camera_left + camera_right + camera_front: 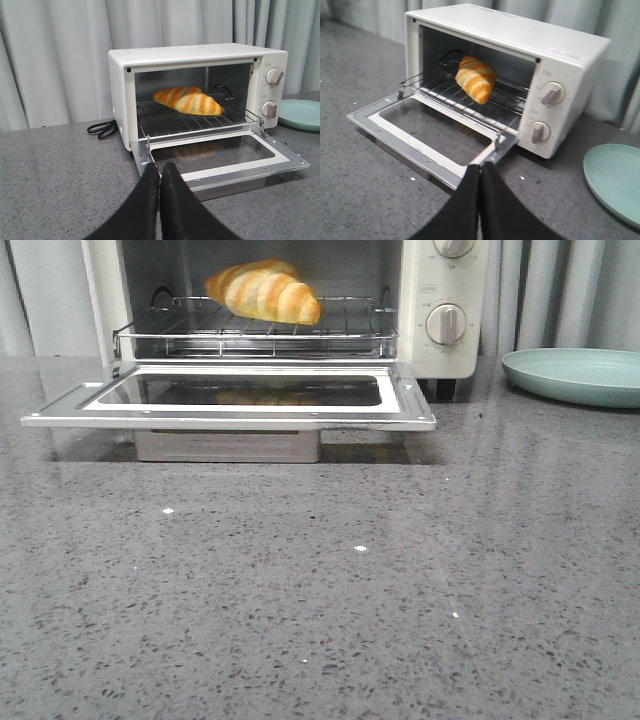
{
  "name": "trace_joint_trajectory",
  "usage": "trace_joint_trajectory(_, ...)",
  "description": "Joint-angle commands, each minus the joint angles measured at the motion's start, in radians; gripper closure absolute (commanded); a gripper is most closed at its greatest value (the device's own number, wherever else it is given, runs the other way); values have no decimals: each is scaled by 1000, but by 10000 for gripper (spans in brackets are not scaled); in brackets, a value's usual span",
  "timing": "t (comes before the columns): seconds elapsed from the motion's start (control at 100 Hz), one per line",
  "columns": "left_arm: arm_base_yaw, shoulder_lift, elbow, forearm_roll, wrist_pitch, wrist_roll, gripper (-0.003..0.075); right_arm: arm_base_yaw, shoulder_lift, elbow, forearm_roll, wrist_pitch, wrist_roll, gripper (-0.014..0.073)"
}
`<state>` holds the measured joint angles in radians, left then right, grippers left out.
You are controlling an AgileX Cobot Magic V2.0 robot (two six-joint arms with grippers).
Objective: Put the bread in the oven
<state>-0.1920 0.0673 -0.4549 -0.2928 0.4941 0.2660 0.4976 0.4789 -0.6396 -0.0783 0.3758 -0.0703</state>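
The bread [263, 291], a golden-orange roll with pale stripes, lies on the wire rack [255, 332] inside the cream-white oven [440, 350]. It also shows in the left wrist view [187, 100] and the right wrist view [475, 79]. The oven's glass door [230, 400] hangs open and flat over the table. My left gripper [160, 167] is shut and empty, back from the door's left front corner. My right gripper [480, 167] is shut and empty, near the door's right front corner. Neither gripper shows in the front view.
A pale green round plate [575, 375] sits on the grey speckled table to the right of the oven. A black power cord [102, 129] lies coiled to the left of the oven. Grey curtains hang behind.
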Motion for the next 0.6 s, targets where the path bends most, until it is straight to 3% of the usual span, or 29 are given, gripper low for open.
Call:
trace_joint_trajectory(0.0, 2, 14, -24, -19, -76, -13, 741, -51, -81, 33, -37, -108, 10, 649)
trace_joint_trajectory(0.12, 2, 14, -24, -19, -76, -13, 741, -102, -183, 72, -117, -102, 10, 649)
trace_joint_trajectory(0.59, 2, 14, -24, -25, -76, -13, 741, -114, -234, 85, -117, -96, 10, 649)
